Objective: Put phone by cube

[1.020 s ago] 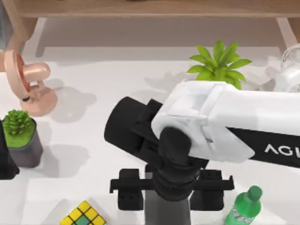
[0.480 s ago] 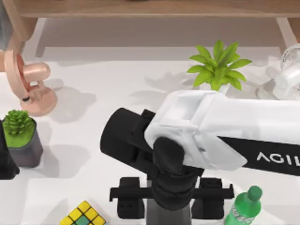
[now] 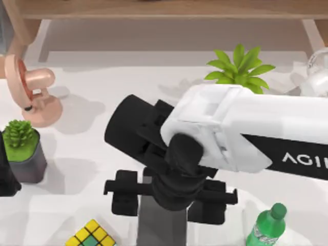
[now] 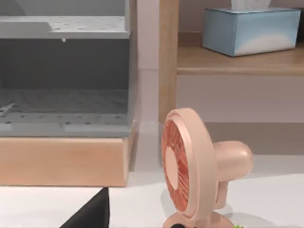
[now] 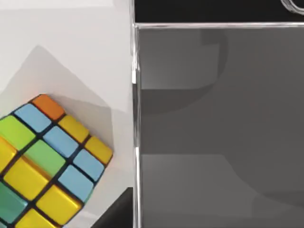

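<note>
My right gripper (image 3: 163,211) hangs over the table's front middle, shut on the phone (image 3: 161,228), a grey slab that reaches down past the top view's lower edge. The cube (image 3: 90,237), mostly yellow with green tiles, sits at the front left, a short gap to the left of the phone. In the right wrist view the phone's grey screen (image 5: 218,128) with its thin white rim lies beside the cube (image 5: 45,161), apart from it. My left arm (image 3: 5,177) is parked at the table's left edge.
A pink fan (image 3: 31,95) and a succulent in a grey pot (image 3: 23,151) stand at the left. A leafy green plant (image 3: 238,69) and a glass object (image 3: 318,77) are at the back right. A green bottle (image 3: 266,228) stands front right.
My right arm has shifted left with the phone, bringing it nearer the cube. The left arm has not moved.
</note>
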